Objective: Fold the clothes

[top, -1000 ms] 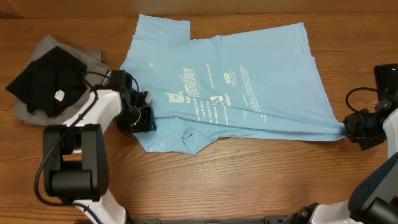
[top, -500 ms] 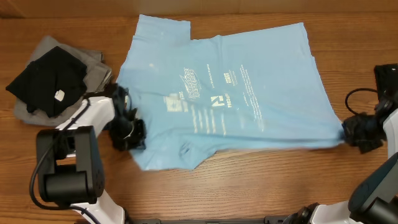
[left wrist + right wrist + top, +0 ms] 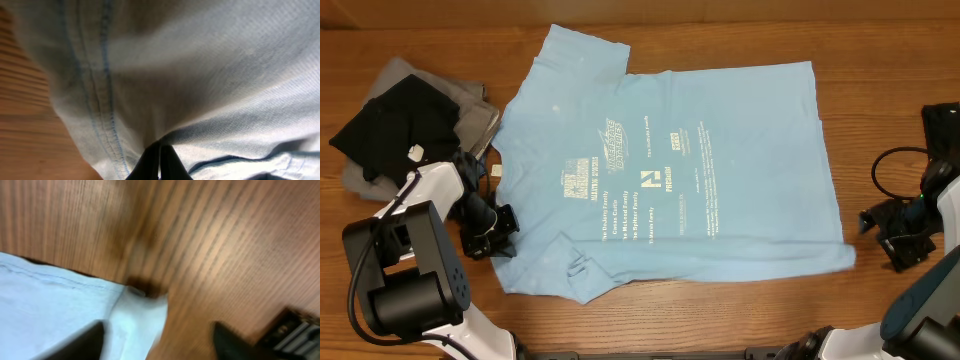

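Now the right gripper (image 3: 885, 235) is opening wide, dropping the T-shirt (image 3: 670, 170); the left gripper (image 3: 495, 228) is pinching its edge tight, pulling it flat for folding.

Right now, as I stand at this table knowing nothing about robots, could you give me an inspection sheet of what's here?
Surface: wooden table, its middle covered by the shirt.
Job's things: light blue T-shirt spread out flat, print up; pile of black and grey garments at the left.
Clutter: nothing seen.
Pincers: left pincer shut on the T-shirt's left edge; right pincer open, with the shirt's corner lying loose by it.
Cables: black cable looping beside the right arm.
Surroundings: dark object at the right edge, cannot tell what it is.
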